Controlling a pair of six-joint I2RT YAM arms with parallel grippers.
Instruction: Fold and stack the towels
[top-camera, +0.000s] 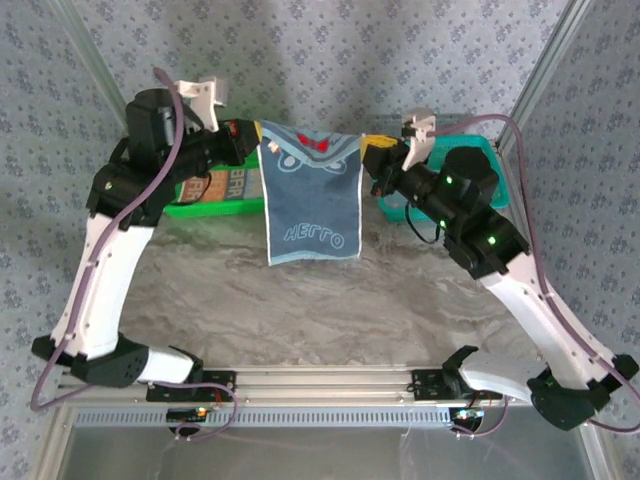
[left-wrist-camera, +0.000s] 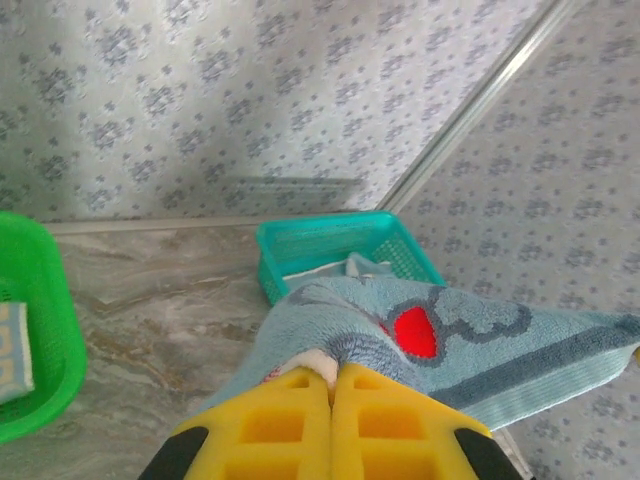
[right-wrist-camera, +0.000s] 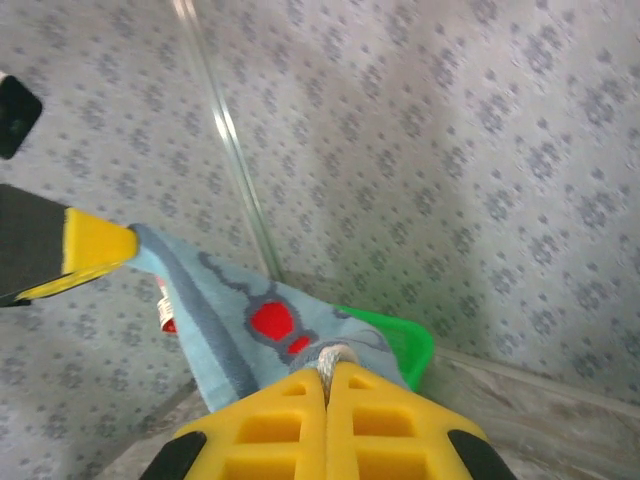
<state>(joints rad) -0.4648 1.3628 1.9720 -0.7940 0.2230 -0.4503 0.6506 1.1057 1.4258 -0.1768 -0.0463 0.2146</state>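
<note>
**Two thin corner pinches carry the whole towel**

The light blue face towel (top-camera: 312, 200) hangs spread in the air just right of the green basket (top-camera: 215, 208), with its lower hem down near the worktop (top-camera: 300, 310). You cannot tell whether the hem touches.

Your left tool (top-camera: 252, 142) is clamped on the top corner nearer the green basket. Your right tool (top-camera: 372, 152) is clamped on the corner farther from it. In both wrist views the yellow fingers (left-wrist-camera: 280, 425) close on only a small tuft of cloth, and that is your weak spot.

- **Slip:** pull the tools apart to flatten the towel and a corner may slide out, leaving it swinging from one tool or dropped in a heap.
- **Skew:** lower one side faster and the hem will likely bunch, so the fold comes out crooked.
- **Drift:** move toward the green basket and the cloth could drape over its rim or over the striped towel (top-camera: 215, 185) inside.
- **Snag:** the teal basket (top-camera: 480, 150), well right of the green basket, sits close to your right arm, so a low sweep could catch it.
</note>
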